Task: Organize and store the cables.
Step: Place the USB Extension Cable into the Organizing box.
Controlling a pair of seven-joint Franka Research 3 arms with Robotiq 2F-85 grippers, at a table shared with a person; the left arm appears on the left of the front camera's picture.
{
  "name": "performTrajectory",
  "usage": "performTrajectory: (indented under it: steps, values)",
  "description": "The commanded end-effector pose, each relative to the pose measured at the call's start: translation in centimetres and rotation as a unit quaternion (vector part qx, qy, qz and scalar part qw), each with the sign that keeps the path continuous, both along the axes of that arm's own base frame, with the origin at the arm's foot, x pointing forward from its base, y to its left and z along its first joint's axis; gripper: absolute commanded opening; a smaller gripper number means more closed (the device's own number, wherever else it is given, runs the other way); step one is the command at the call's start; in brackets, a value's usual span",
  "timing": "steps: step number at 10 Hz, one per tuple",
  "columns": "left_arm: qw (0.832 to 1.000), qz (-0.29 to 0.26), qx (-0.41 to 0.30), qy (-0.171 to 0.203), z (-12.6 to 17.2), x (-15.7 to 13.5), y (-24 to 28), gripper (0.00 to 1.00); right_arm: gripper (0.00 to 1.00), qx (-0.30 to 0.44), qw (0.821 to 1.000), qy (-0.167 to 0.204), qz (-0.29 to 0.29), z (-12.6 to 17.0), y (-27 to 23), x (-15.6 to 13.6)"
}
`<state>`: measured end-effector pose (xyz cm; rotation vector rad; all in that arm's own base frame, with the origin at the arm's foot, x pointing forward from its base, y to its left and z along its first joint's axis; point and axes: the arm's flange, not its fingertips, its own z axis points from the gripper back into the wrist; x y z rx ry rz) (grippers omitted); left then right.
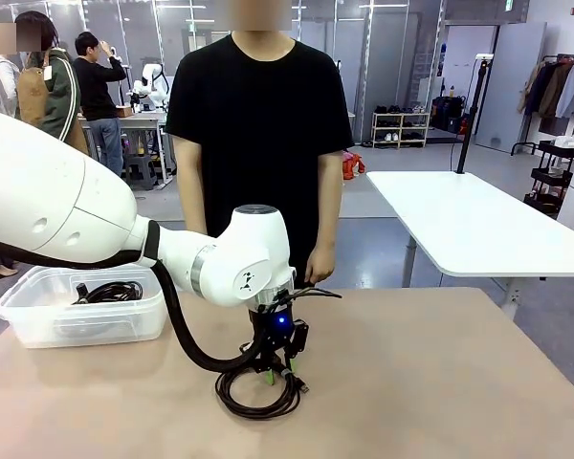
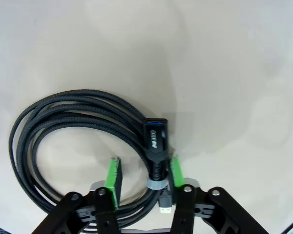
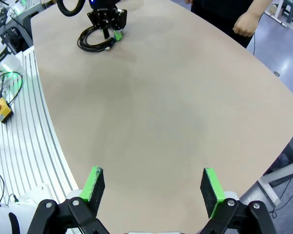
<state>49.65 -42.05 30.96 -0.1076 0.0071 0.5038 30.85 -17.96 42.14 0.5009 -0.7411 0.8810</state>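
Front view: the left gripper (image 1: 278, 372) stands straight down on one coiled cable (image 1: 258, 392) lying on the table (image 1: 440, 382). A clear bin (image 1: 81, 308) at the table's left end holds what looks like one more cable (image 1: 110, 292).

Left wrist view: the green pads (image 2: 113, 178) are closing on the coil's near strands beside its plug (image 2: 156, 146), whose long axis runs between them.

Right wrist view: the right gripper (image 3: 154, 187) hangs wide open, empty, well apart from the coil.

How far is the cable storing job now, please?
Done: one cable coil already lies in the clear bin. In hand: the left hand is closing on the coiled cable lying on the table. Left: carrying it to the bin.
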Motion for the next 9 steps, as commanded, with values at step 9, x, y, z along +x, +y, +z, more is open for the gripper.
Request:
performTrajectory:
  steps: [9]
  values:
    - [0.991, -0.098, 0.028, -0.086, 11.0, -4.0, 3.8, 0.00, 1.00, 0.003, 1.000, -0.006, 0.003, 0.1, -0.1, 0.2]
